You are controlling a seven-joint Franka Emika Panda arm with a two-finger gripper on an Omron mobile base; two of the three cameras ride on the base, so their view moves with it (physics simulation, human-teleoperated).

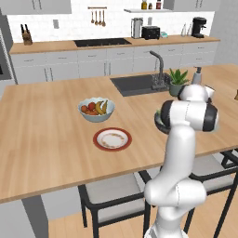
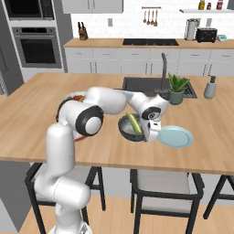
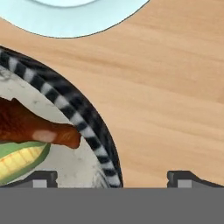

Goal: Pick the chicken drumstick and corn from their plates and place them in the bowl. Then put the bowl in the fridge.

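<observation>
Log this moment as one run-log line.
hand: open, straddling bowl rim | drumstick, corn: in bowl | blue plate: empty | fridge step: pending

I can read no text, label, brand, number or sign anywhere around me. The appliances on the back counter are too small and blurred to show any lettering.
</observation>
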